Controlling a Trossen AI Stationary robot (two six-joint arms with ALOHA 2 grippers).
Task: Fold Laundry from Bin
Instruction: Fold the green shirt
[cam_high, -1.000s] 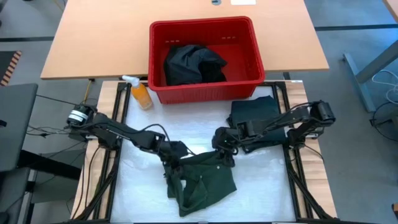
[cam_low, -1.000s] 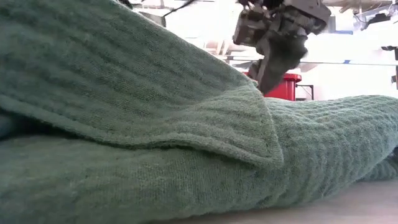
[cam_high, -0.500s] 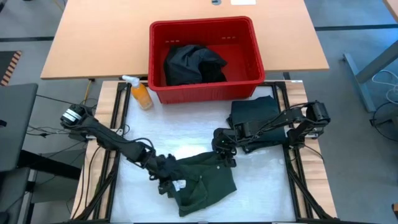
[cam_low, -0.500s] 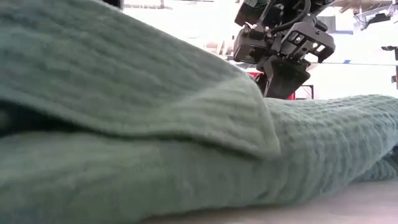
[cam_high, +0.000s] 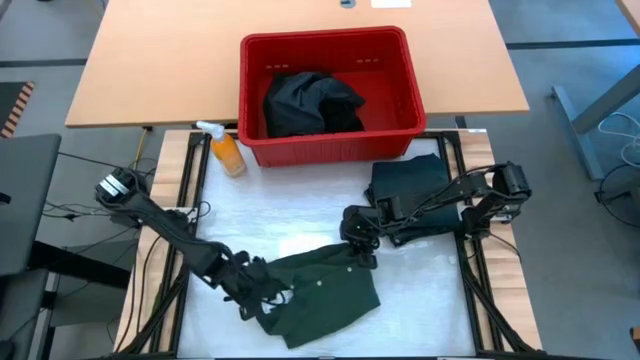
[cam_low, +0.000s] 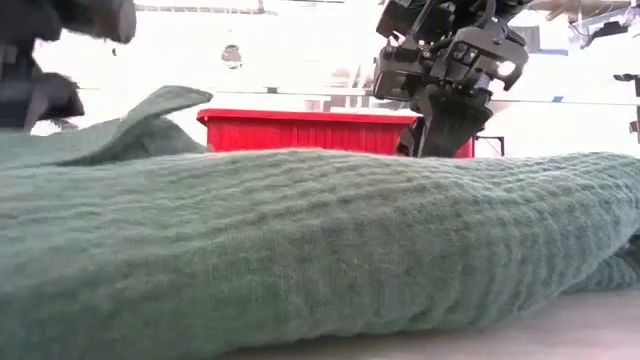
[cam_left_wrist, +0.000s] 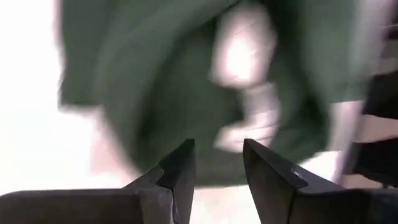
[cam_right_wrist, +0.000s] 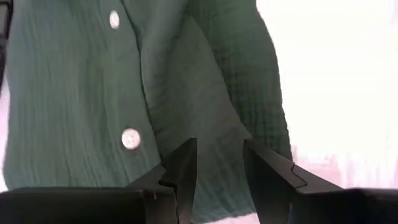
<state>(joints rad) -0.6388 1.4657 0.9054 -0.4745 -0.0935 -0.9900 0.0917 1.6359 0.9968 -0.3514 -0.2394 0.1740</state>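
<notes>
- Your left gripper (cam_high: 252, 297), at 9 o'clock of the green shirt (cam_high: 325, 295), stands partly open, holding nothing.
- Your right gripper (cam_high: 362, 256), at the shirt's 1 o'clock edge, is partly open; I cannot tell any grip.

Black jointed arms, trailing cables

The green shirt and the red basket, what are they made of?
The green shirt looks like soft woven cloth, probably cotton: it has a crinkly, ribbed weave, bends in folds, and carries pale buttons. The red basket looks like hard plastic: smooth, slightly shiny, with stiff ribbed walls and a thick rim.
</notes>
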